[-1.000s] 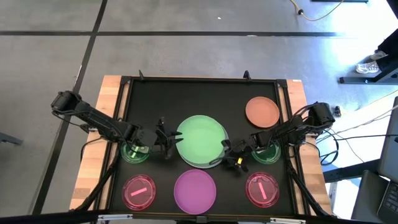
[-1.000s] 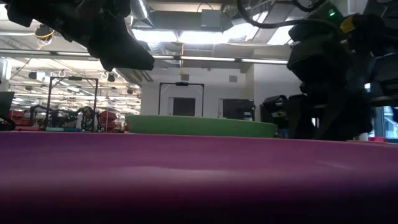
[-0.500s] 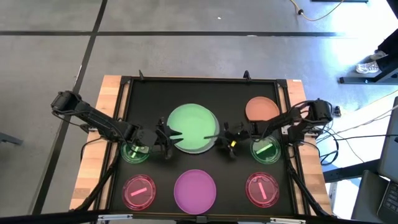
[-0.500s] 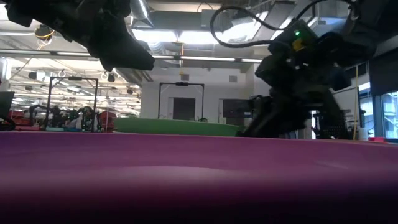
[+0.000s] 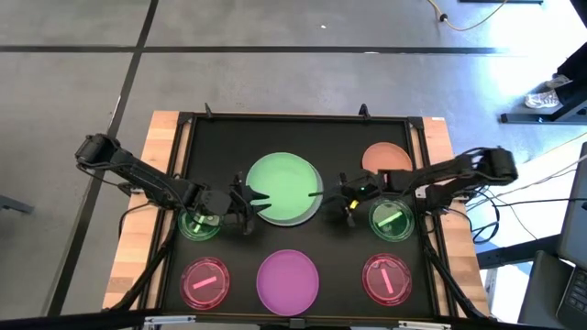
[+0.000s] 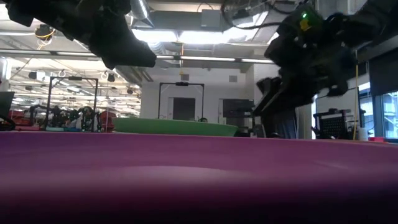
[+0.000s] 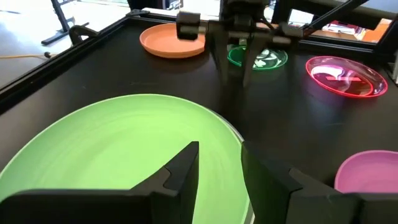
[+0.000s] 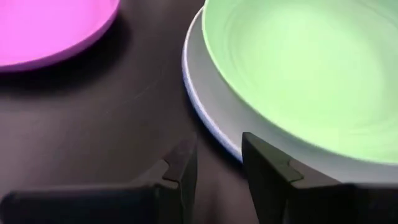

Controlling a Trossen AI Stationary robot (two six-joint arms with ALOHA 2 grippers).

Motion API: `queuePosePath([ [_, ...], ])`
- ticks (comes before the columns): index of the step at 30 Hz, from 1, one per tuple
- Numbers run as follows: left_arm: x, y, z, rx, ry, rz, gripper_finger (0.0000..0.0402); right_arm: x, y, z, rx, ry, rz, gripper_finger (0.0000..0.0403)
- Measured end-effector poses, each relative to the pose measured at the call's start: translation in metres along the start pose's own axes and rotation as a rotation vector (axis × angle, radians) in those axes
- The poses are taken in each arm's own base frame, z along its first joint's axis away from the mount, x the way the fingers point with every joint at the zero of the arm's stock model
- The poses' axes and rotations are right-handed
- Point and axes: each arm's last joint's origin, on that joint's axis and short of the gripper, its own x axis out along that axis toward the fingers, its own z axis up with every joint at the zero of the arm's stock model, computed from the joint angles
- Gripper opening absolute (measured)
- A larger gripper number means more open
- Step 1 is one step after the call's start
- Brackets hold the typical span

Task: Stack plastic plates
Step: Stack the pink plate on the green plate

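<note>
An opaque green plate [image 5: 284, 188] lies in the middle of the black table on a white plate [image 8: 208, 112] that has a blue edge under it. My left gripper [image 5: 250, 203] hovers open over the green plate's left rim [image 7: 124, 155] and touches nothing. My right gripper [image 5: 345, 197] is open and low, just right of the stack and apart from its rim; it also shows in the right wrist view [image 8: 217, 152]. A magenta plate [image 5: 287, 281] lies at the near edge. An orange plate [image 5: 381, 158] lies at the far right, partly hidden by my right arm.
Small translucent green plates lie under each arm, one on the left [image 5: 200, 225] and one on the right [image 5: 393, 220]. Pink-red plates lie at the near left [image 5: 205, 282] and near right [image 5: 389, 280]. A raised black rim [image 5: 293, 117] frames the table.
My right gripper has gone toward the table's far edge and left, and the green plate with the plates under it has shifted the same way. The gripper has then drawn back a little toward the right, clear of the rim. My left gripper has kept still.
</note>
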Motion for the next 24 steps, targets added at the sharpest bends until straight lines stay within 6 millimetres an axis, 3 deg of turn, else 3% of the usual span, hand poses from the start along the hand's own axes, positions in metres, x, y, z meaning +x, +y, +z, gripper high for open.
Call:
queuePosePath([
  [4, -0.001, -0.001, 0.001, 0.011, -0.009, -0.008, 0.0114, -0.015, 0.008, 0.008, 0.009, -0.022, 0.010, 0.0117],
  [9, -0.002, -0.013, 0.000, 0.006, -0.027, -0.106, 0.0114, -0.014, 0.026, 0.013, -0.040, -0.040, 0.047, 0.0117],
  [15, 0.006, -0.038, -0.015, -0.007, 0.003, -0.207, 0.0114, -0.011, 0.040, 0.016, -0.080, -0.044, -0.001, 0.0117],
  [24, 0.040, -0.092, -0.017, -0.067, 0.164, -0.268, 0.0114, -0.010, 0.062, 0.019, -0.086, -0.051, 0.019, 0.0117],
])
